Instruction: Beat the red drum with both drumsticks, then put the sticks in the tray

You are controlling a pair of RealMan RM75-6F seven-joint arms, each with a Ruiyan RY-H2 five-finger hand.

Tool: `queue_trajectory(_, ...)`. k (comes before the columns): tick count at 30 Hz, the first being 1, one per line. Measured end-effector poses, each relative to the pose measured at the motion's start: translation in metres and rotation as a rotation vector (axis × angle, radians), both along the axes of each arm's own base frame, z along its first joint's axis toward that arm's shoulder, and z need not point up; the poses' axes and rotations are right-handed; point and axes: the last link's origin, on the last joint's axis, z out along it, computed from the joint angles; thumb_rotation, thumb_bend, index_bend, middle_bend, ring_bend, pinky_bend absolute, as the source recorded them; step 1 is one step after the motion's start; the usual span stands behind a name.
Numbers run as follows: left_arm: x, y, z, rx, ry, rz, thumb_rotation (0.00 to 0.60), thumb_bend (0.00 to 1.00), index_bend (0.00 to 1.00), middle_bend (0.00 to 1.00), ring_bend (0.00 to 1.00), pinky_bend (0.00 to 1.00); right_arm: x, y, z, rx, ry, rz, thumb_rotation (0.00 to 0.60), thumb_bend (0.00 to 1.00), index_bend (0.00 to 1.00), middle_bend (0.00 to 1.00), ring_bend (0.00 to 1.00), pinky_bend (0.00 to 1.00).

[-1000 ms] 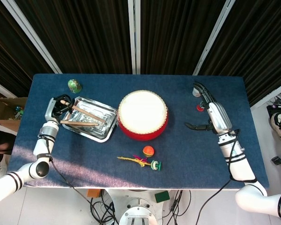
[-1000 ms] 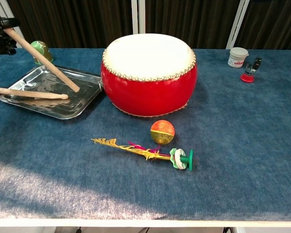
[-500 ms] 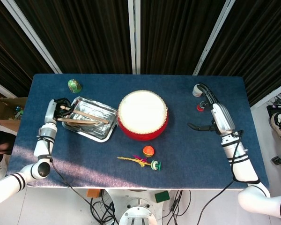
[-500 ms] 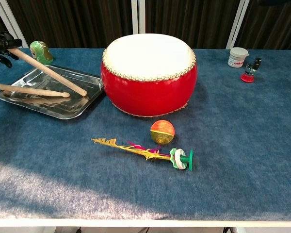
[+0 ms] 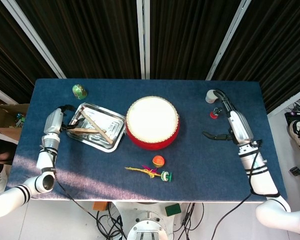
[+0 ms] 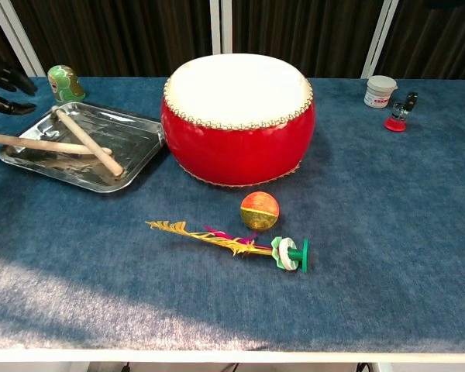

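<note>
The red drum [image 5: 152,123] [image 6: 237,118] with its white skin stands mid-table. Left of it lies the metal tray [image 5: 113,123] [image 6: 144,129]. Both wooden drumsticks lie in it, crossed. One drumstick [image 5: 92,123] [image 6: 86,141] runs diagonally. The other drumstick [image 5: 82,130] [image 6: 39,144] lies nearly level, its handle past the tray's left rim. My left hand [image 5: 55,121] [image 6: 3,87] hovers just left of the tray, fingers apart, holding nothing. My right hand [image 5: 234,125] is at the table's right, fingers spread and empty, seen only in the head view.
A green doll [image 5: 79,91] [image 6: 62,81] stands behind the tray. An orange ball [image 5: 158,160] [image 6: 260,211] and a feathered shuttlecock [image 5: 150,172] [image 6: 225,242] lie in front of the drum. A white jar [image 5: 210,96] [image 6: 380,91] and a small red bottle [image 5: 214,114] [image 6: 398,118] sit near my right hand.
My left hand has let go of the second drumstick, which dropped flat into the tray, and the hand moved down. The right hand drifted slightly.
</note>
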Motion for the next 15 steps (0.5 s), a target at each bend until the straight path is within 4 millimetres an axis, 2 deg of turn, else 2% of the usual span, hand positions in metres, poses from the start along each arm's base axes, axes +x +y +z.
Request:
queue_trajectory(4,-0.002,-0.001,-0.002,-0.016,0.107,-0.003,0.6,0.15,0.2,0.15,0.1,0.22,-0.002,0.0,0.001,0.0,0.003,-0.006,0.6,0.03,0.0,0.01,0.01,0.14)
queue_trajectory(9,0.0,-0.002,0.005,0.013,0.107,-0.004,0.6,0.14,0.19,0.15,0.1,0.22,-0.008,0.002,0.004,-0.005,0.02,-0.022,0.6,0.04,0.0,0.01,0.01,0.14)
queue_trajectory(15,0.0,-0.014,0.04,0.102,0.155,-0.063,0.6,0.14,0.22,0.18,0.11,0.23,-0.024,0.006,0.01,0.002,0.152,-0.062,0.6,0.15,0.0,0.09,0.02,0.14)
